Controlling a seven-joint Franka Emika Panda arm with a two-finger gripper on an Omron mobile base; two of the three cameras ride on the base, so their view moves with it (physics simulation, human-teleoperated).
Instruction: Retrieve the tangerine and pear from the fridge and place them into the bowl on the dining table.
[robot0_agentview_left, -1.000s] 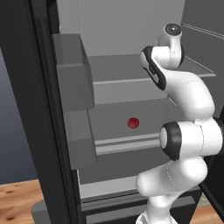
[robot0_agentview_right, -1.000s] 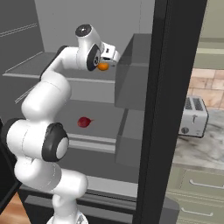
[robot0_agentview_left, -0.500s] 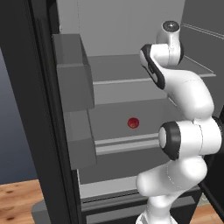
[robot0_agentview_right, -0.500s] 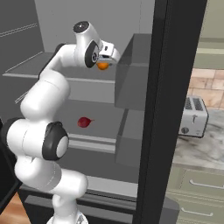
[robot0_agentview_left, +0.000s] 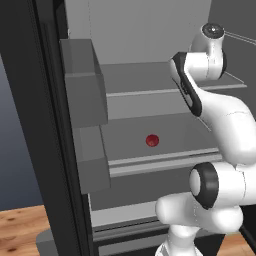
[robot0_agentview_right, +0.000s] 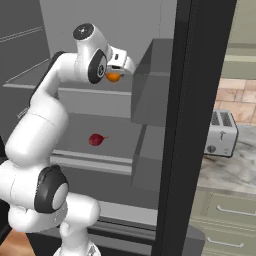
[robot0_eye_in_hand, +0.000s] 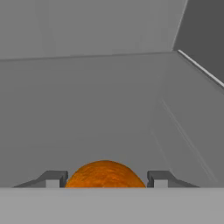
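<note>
Tool (robot0_eye_in_hand: 104, 180) is closed partway on the tangerine (robot0_eye_in_hand: 105, 174), one finger either side, up at the upper shelf (robot0_agentview_left: 150, 77) inside the fridge (robot0_agentview_left: 35, 125). Hand view shows the fruit snug between the fingertips (robot0_eye_in_hand: 53, 178), so I'd judge the grip is good for a lift-out. Pear (robot0_agentview_left: 152, 140) sits alone on the shelf below, well apart, not yet fetched. Toaster (robot0_agentview_right: 221, 133) is on the countertop outside. No readable labels or writing anywhere.
</note>
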